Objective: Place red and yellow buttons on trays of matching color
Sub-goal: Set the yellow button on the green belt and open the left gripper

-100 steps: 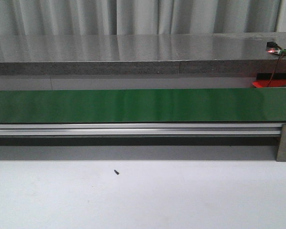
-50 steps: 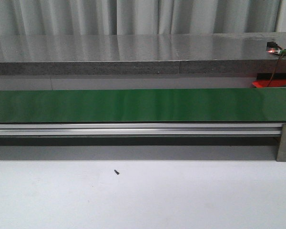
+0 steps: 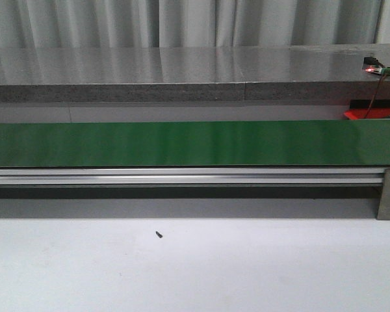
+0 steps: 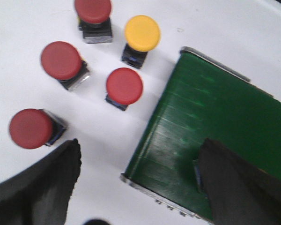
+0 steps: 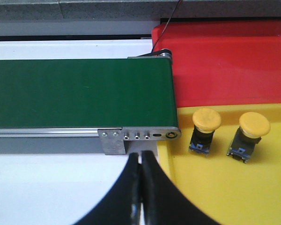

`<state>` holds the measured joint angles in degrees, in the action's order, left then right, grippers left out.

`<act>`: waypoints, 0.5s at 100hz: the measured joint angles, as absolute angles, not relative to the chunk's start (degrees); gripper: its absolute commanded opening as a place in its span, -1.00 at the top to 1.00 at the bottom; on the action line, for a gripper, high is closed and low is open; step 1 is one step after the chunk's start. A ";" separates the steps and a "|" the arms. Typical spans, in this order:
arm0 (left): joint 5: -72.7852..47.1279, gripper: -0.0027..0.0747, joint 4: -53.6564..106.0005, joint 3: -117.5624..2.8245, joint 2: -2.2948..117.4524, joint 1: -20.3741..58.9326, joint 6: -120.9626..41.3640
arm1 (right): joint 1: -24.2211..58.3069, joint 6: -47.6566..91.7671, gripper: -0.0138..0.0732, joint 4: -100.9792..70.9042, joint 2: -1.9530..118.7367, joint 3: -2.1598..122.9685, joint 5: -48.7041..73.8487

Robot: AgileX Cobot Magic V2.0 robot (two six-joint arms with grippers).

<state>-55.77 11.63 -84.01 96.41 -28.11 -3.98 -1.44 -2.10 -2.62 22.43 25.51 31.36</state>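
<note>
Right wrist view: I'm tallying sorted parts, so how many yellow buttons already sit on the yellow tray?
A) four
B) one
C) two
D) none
C: two yellow buttons stand side by side on the yellow tray, just past the end of the green conveyor belt; the red tray behind them shows no buttons.
</note>
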 measured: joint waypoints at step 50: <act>-56.43 -0.40 5.31 -84.01 101.69 -34.34 -3.98 | -1.44 -2.01 0.84 -2.62 22.43 25.51 31.36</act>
<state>-56.43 5.31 -84.01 101.69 -34.34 -3.98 -1.44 -2.01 -2.62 22.43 25.51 31.36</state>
